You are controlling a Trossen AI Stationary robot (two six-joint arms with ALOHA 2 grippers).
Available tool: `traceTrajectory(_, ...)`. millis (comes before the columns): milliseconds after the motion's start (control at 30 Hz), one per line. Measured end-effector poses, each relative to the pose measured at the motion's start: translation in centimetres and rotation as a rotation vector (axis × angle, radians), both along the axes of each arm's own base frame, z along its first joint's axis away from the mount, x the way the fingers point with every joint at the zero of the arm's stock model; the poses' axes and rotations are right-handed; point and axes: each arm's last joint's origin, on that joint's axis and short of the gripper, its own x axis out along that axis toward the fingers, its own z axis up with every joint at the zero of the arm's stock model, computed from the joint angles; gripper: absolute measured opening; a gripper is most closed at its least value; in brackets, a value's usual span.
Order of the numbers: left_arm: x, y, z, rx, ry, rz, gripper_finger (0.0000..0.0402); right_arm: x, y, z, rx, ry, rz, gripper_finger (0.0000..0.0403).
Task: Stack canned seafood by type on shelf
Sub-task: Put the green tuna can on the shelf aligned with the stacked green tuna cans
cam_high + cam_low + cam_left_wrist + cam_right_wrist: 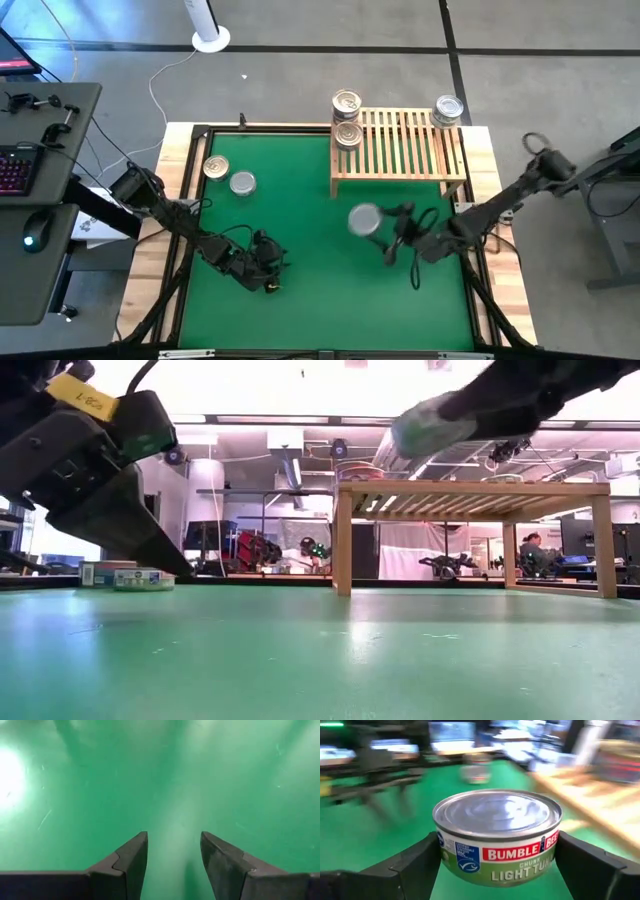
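Right gripper (495, 865) clamped on tin (497, 837) by side wall; rigid, smooth, likely slippery. Left gripper (172, 855) held apart, empty.

1. The table (300, 300) has a green top with a pale wood frame around it.
2. The shelf (400, 150) stands on the green, at the far side; it is light wood with many slats.
3. Two tins (347, 118) sit on the shelf's left end; one tin (448, 110) sits at its far right corner.
4. A gold tin (215, 167) and a silver tin (242, 184) lie on the green, just beside each other, left of the shelf.
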Motion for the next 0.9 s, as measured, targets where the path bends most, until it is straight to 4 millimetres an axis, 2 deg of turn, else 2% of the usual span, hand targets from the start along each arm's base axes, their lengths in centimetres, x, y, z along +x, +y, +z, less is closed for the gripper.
traceTrajectory(267,0.2,-0.1,0.2,0.012,-0.031,-0.005,0.0170,-6.5,-5.7,2.6,0.044,-0.071,-0.415,0.0339)
traceTrajectory(433,0.4,-0.2,0.5,0.021,-0.055,-0.023,0.0170,-9.1,-8.8,2.8,0.088,-0.123,-0.629,0.0326)
traceTrajectory(567,0.4,-0.2,0.5,0.034,-0.054,-0.032,0.0170,-10.0,-10.4,2.8,0.108,-0.077,-0.714,0.0311)
traceTrajectory(733,0.5,-0.3,0.5,0.032,-0.060,-0.032,0.0170,-10.0,-11.3,2.7,0.110,0.022,-0.697,0.0307)
traceTrajectory(833,0.5,-0.3,0.6,0.027,-0.068,-0.032,0.0170,-9.4,-11.5,3.2,0.132,0.051,-0.623,0.0307)
traceTrajectory(900,0.5,-0.3,0.6,0.025,-0.071,-0.032,0.0170,-8.8,-11.6,4.3,0.154,0.060,-0.546,0.0307)
